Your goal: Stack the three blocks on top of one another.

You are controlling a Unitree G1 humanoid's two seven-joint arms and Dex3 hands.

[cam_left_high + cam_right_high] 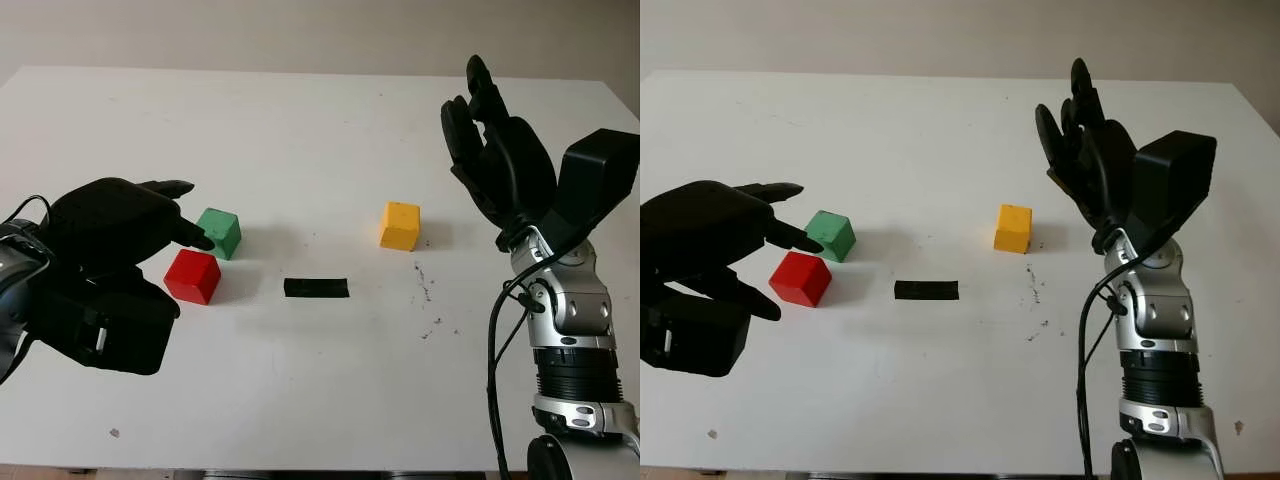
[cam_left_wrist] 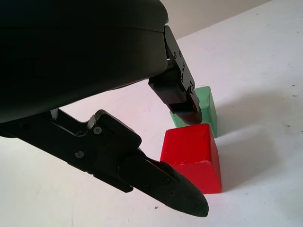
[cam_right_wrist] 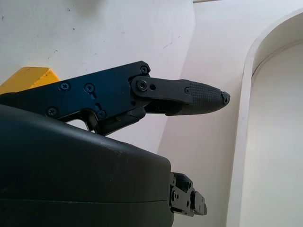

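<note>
Nearest me, the left hand [image 1: 120,235] hovers low over the white table [image 1: 300,400], released and holding nothing, one fingertip [image 2: 187,113] above the red block [image 1: 192,276] (green block [image 1: 219,232] just behind it, touching or nearly so). A black strip [image 1: 316,288] lies mid-table. Further off, the yellow block [image 1: 400,225] sits alone. The right hand [image 1: 495,150] is raised upright beside it, open, empty. Beyond the table, a pale wall.

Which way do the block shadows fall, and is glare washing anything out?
Left eye view: soft shadows fall to the right of the yellow block and green block; no glare on the table. Left wrist view: the red block shades the table beside it, under the open left hand. Right wrist view: the wall past the open right hand looks washed out.
</note>
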